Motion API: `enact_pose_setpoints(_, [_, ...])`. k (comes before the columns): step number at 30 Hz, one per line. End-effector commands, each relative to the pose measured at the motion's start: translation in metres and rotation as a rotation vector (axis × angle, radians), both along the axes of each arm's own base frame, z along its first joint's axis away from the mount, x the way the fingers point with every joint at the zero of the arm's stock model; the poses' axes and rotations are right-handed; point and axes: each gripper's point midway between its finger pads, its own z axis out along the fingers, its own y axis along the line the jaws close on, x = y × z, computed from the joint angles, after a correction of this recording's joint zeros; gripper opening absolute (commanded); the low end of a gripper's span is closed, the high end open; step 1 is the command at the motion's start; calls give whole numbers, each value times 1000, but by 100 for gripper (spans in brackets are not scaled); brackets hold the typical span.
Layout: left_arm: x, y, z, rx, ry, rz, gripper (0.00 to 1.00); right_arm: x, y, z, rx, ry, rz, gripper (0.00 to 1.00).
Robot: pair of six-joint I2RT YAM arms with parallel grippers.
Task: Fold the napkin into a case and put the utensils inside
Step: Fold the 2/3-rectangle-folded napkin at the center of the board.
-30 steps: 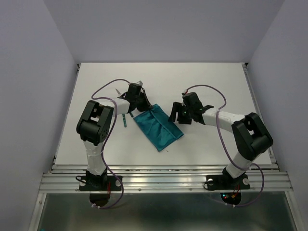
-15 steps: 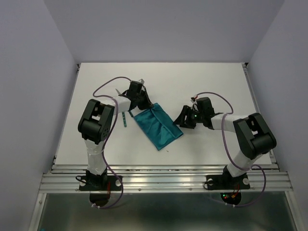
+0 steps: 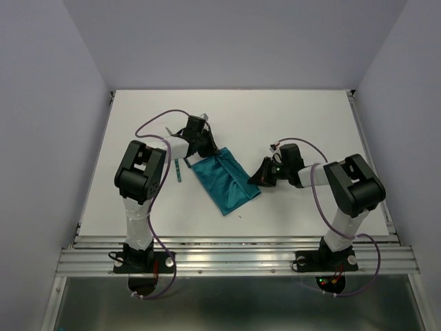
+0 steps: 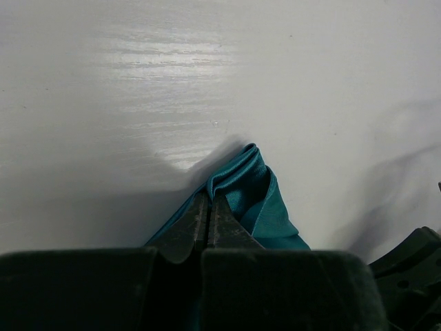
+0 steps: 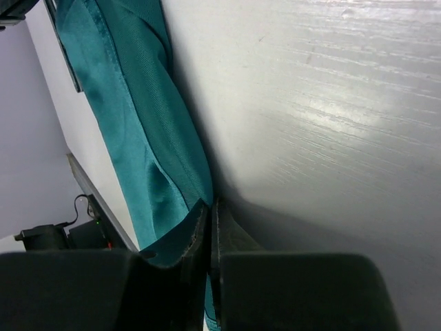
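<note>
1. Only the overhead view is showing the whole folded teal-green cloth napkin [image 3: 226, 183] lying slantwise on the white worktop [image 3: 296, 117].
2. Wrist views are showing the left gripper [image 4: 210, 201] clamping its bunched corner and the right gripper [image 5: 209, 208] clamping its edge.

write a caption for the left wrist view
Left end effector shut on a corner of the teal napkin, white table beyond.
</note>
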Motion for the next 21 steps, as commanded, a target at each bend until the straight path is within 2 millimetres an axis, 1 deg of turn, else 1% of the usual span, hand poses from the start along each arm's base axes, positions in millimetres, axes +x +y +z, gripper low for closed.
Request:
enact_pose_setpoints(1, [7,-1,15,6,-38,-16,0,6,-8,1,-62,-53,-30,3])
enact_pose_setpoints(3, [7,-2,22,-3,-50,-15,0,13,-13,7,-109,-83,-50,2])
enact_pose_setpoints(4, [7,-2,25,-7,-53,-15,0,11,-17,7,-135,-71,-50,2])
enact_pose_setpoints(5, [8,-3,32,-17,-64,-12,0,20,-20,19,-161,-124,-56,1])
enact_pose_setpoints(7, [8,-4,39,-27,-73,-9,0,24,-24,26,-199,-145,-55,1])
enact_pose_setpoints(8, [8,-4,42,-33,-76,-7,0,19,-29,24,-236,-133,-39,1])
enact_pose_setpoints(9, [8,-5,48,-40,-85,-6,0,19,-33,27,-266,-125,-40,1])
enact_pose_setpoints(11, [8,-5,53,-47,-92,-8,0,19,-36,30,-291,-142,-28,1])
enact_pose_setpoints(12, [9,-6,54,-50,-94,-11,0,18,-37,32,-295,-147,-24,4])
enact_pose_setpoints(13, [9,-7,53,-48,-90,-13,0,13,-36,31,-302,-141,-8,10])
enact_pose_setpoints(14, [10,-7,46,-40,-80,-14,0,12,-36,30,-308,-145,2,19])
enact_pose_setpoints(15, [13,-8,45,-37,-81,-19,0,9,-34,28,-313,-143,19,27])
enact_pose_setpoints(16, [13,-8,41,-33,-76,-24,0,4,-31,23,-324,-130,38,32])
enact_pose_setpoints(17, [12,-10,31,-32,-52,-34,0,3,-34,18,-344,-128,37,36])
enact_pose_setpoints(18, [12,-12,29,-36,-47,-42,0,1,-33,15,-356,-123,42,39])
enact_pose_setpoints(19, [11,-13,26,-37,-39,-48,0,0,-36,11,-372,-115,32,47])
enact_pose_setpoints(20, [10,-13,24,-41,-33,-52,0,0,-39,10,-383,-108,19,48])
enact_pose_setpoints(21, [7,-12,20,-38,-23,-50,0,3,-46,7,-421,-109,-13,52])
